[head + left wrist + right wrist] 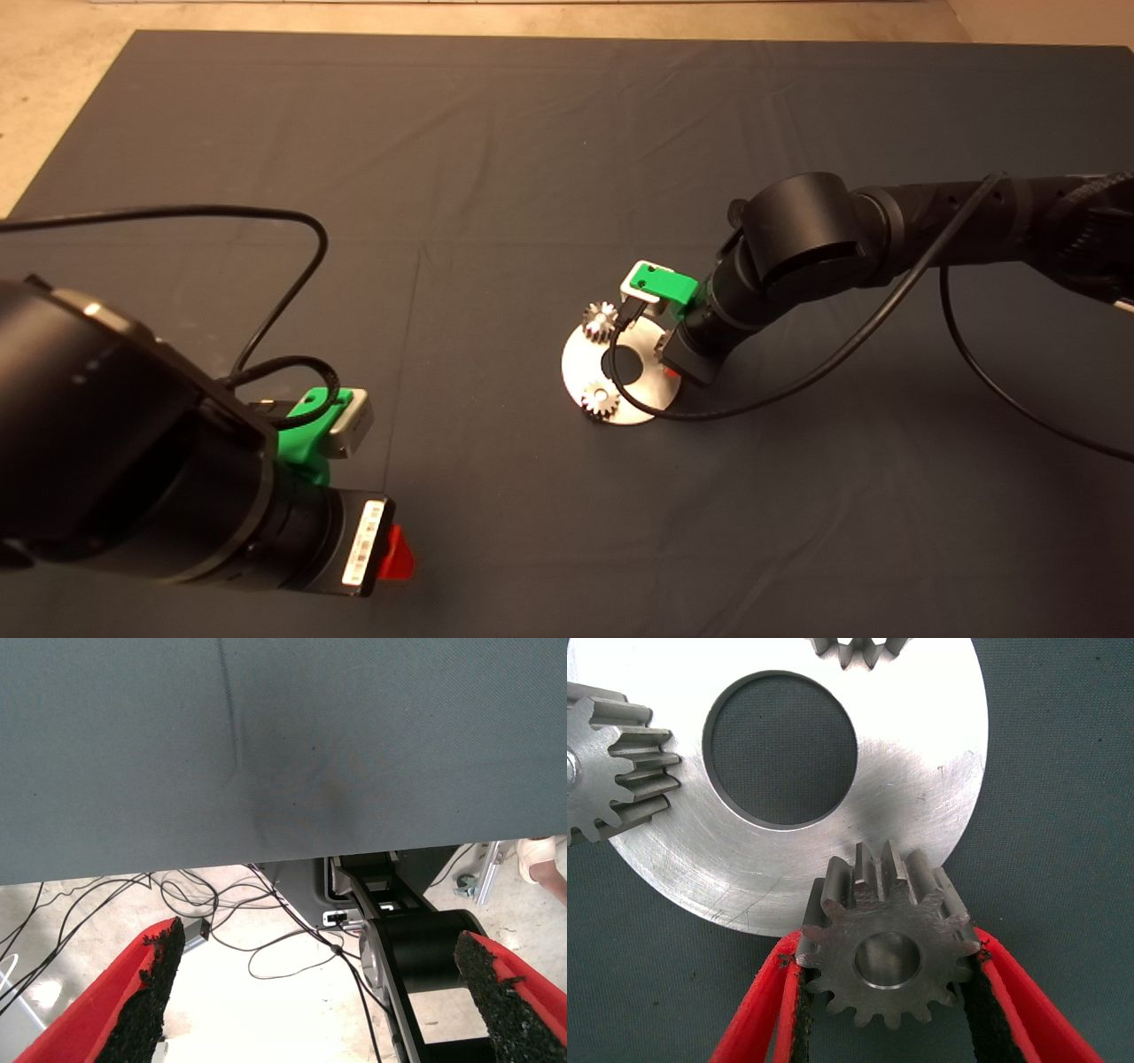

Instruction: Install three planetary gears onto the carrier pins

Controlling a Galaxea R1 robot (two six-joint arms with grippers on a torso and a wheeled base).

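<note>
The shiny round carrier disc [640,388] lies mid-mat. Two planetary gears sit on it, one at the far-left rim [601,321] and one at the near rim [601,400]. In the right wrist view they appear as a gear [611,762] and another gear [858,649] beside the large centre hole. My right gripper [671,368] hangs over the disc's right rim, shut on a third gear [888,958] that overlaps the disc's [921,797] edge. The carrier pins are hidden under the gears. My left gripper [319,992] waits open at the lower left.
The right arm's black cable [709,415] loops across the mat just in front of the disc. In the left wrist view, loose cables [266,939] and a black machine base [416,948] lie on the floor beyond the mat's edge.
</note>
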